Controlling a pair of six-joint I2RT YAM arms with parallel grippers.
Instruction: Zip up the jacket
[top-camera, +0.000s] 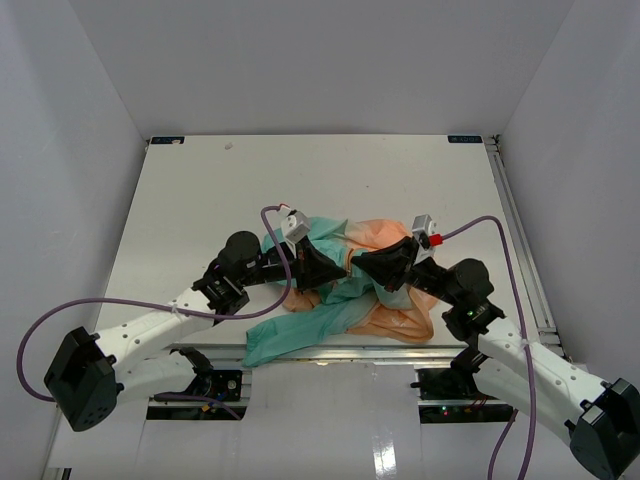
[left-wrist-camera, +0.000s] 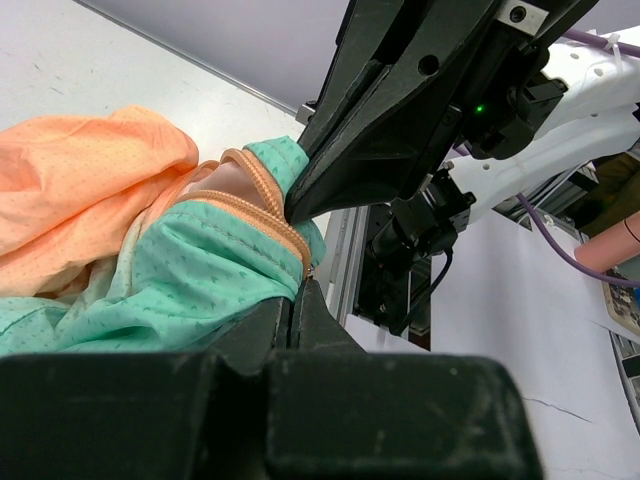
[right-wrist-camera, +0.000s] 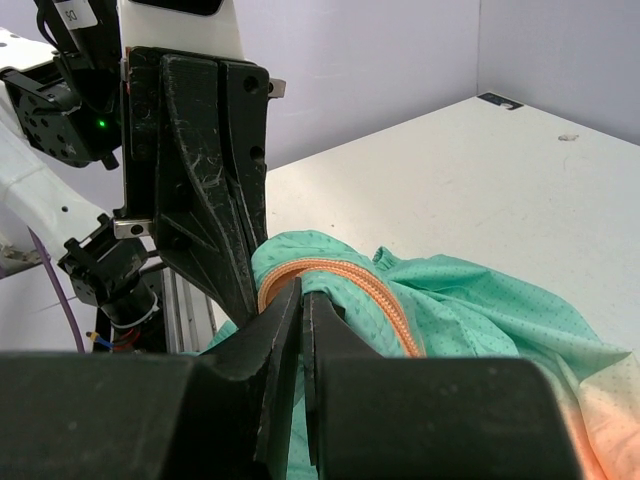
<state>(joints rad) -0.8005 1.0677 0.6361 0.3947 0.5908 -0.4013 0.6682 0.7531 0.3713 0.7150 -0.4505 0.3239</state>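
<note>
The jacket (top-camera: 300, 335) lies crumpled at the table's near middle, peach at the back right and teal at the front left. My left gripper (top-camera: 335, 272) and right gripper (top-camera: 368, 266) meet tip to tip over it. In the left wrist view the left gripper (left-wrist-camera: 295, 298) is shut on the teal edge at the end of the orange zipper (left-wrist-camera: 250, 205), with the right gripper's fingers (left-wrist-camera: 390, 120) just above. In the right wrist view the right gripper (right-wrist-camera: 303, 300) is shut on the teal fabric beside the zipper (right-wrist-camera: 380, 300). The left gripper's fingers (right-wrist-camera: 205, 190) stand right behind it.
An aluminium rail (top-camera: 330, 352) runs along the table's near edge under the jacket's hanging teal part. Another rail (top-camera: 520, 240) lines the right side. White walls close in the table on three sides. Purple cables (top-camera: 60, 320) loop off both arms.
</note>
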